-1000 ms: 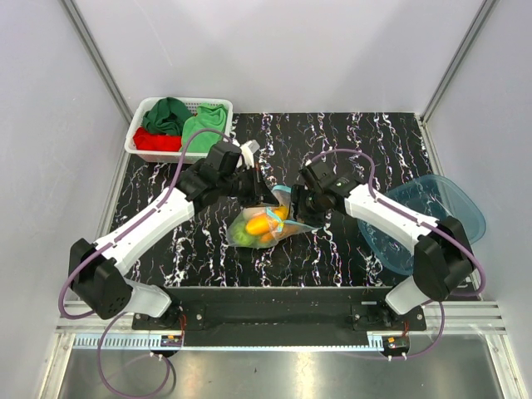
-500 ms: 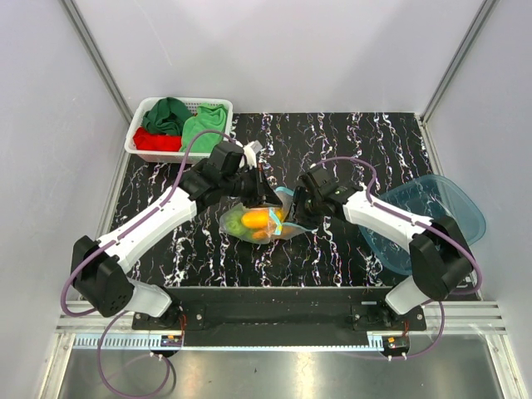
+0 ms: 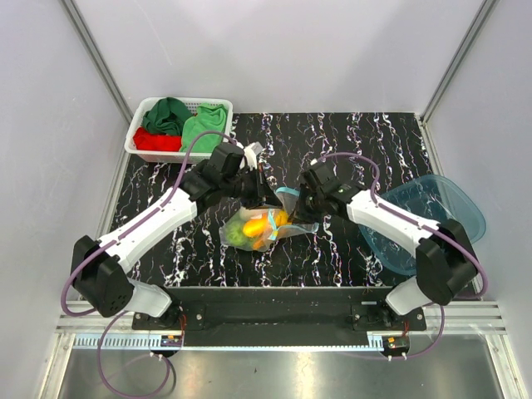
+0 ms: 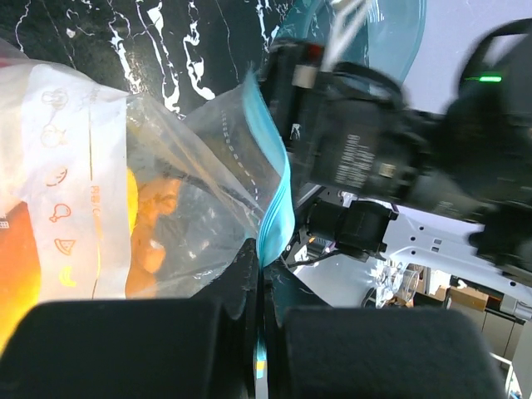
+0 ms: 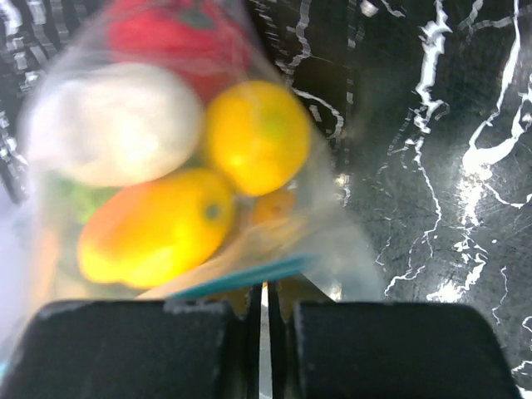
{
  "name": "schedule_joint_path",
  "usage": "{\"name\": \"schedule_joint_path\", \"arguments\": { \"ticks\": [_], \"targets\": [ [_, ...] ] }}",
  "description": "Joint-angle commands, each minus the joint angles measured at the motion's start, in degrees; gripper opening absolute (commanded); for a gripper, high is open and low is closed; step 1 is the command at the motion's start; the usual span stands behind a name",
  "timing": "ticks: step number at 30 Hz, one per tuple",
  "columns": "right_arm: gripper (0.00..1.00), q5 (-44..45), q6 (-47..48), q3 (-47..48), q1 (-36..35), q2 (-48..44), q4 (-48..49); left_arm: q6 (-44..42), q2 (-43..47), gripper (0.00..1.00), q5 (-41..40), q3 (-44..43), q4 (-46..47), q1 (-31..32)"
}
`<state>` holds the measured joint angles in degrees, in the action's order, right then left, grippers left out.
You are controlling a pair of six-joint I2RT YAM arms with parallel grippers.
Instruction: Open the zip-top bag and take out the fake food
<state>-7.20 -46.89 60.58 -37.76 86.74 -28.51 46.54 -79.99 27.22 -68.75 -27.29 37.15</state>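
Right now your left gripper [image 4: 262, 266] is clenched on the light blue zip strip [image 4: 277, 199] of the clear, crinkly plastic zip-top bag [image 3: 259, 226]. Your right gripper [image 5: 264, 306] is shut by the opposite lip of the same mouth, so only the left jaws are closed on plastic. The bag hangs from the left gripper, on the left-arm side of the translucent teal plastic tub [image 3: 449, 204], over the black marbled table [image 3: 374, 141]; I cannot tell whether its bottom touches the table. The small glossy plastic fake food [image 5: 158, 216] — yellow, orange, red, one pale white piece — is all inside.

By my reading you are at the opening step. The next move calls for catching the free lip with your right gripper, then drawing the two lips apart, one toward the tub and one away — evenly, so neither slips.

The left wrist view shows the strip edge-on at the pads. The right wrist view shows the food pieces plainly. The top view best places the bag against the tub.
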Motion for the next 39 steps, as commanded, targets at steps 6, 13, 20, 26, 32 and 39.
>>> {"name": "schedule_joint_path", "arguments": {
  "ticks": [6,13,20,26,32,39],
  "targets": [
    [0.00,-2.6,-1.2,5.4,0.6,-8.0,-4.1,1.1,0.0,0.00,4.2,-1.6,5.3,0.3],
    [0.00,0.3,3.6,13.9,1.1,-9.0,-11.7,1.2,-1.2,0.00,2.9,-1.3,4.6,0.3],
    [0.00,9.1,10.8,21.8,1.0,-11.8,-21.3,-0.1,-1.1,0.00,0.8,-0.5,1.7,0.2],
    [0.00,4.7,8.8,19.7,1.3,-11.4,-24.0,-0.6,-0.7,0.00,1.0,-0.6,1.9,0.2],
    [0.00,0.7,4.6,11.2,2.4,-8.9,-15.1,0.1,-1.5,0.00,2.4,-1.4,2.5,0.2],
    [0.19,-3.6,8.5,11.3,6.0,-2.5,-11.7,0.3,-1.8,0.00,3.0,-1.3,2.7,0.3]
  ]
}}
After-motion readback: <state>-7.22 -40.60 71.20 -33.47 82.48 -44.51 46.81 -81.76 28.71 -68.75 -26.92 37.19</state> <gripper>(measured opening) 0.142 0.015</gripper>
